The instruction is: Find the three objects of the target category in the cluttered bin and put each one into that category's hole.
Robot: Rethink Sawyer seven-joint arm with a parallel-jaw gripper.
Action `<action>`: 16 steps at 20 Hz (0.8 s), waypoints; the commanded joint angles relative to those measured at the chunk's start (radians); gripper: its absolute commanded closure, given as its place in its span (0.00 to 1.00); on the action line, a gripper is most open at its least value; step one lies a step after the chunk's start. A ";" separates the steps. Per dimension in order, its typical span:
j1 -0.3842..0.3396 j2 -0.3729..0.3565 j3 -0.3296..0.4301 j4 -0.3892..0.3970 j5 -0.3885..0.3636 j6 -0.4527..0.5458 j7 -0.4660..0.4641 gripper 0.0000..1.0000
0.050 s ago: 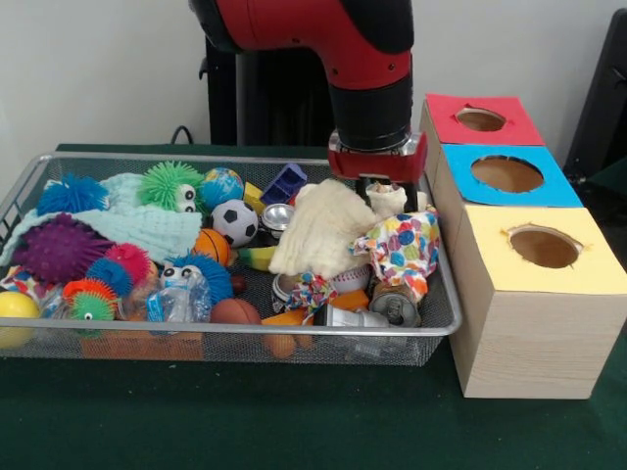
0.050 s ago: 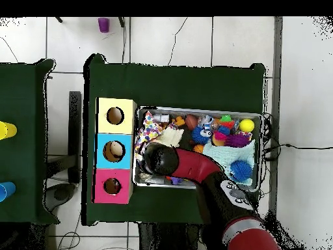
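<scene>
Reaching arm [image 1: 343, 49]: bent down over the bin's end nearest the boxes.
Bin [image 1: 39, 171]: wire mesh, crammed with toys and cloths.
Boxes [image 1: 529, 294]: three holed tops, beside the bin.
Gripper [image 1: 385, 199]: among cloths; grip unclear.

We see a silvery wire-mesh metal bin [image 1: 29, 186], a soft cream cloth [image 1: 318, 230], a dotted fabric rag [image 1: 407, 245], rubbery spiky balls [image 1: 59, 247], shiny metal cans [image 1: 395, 307], pale wood-grain boxes [image 1: 529, 338] with matt coloured paper tops, matt green felt tablecloth [image 1: 245, 421].

Wire mesh bin [image 1: 59, 338] crammed with balls and cloths beside yellow [image 1: 545, 246], blue [image 1: 506, 173], red holes [image 1: 480, 119].
</scene>
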 commanded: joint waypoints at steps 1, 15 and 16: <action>-0.002 -0.143 -0.009 0.093 0.033 0.164 0.117 0.00; -0.092 -0.287 -0.060 0.085 -0.069 0.356 -0.028 0.00; -0.097 -0.284 -0.062 0.079 -0.079 0.353 -0.030 0.00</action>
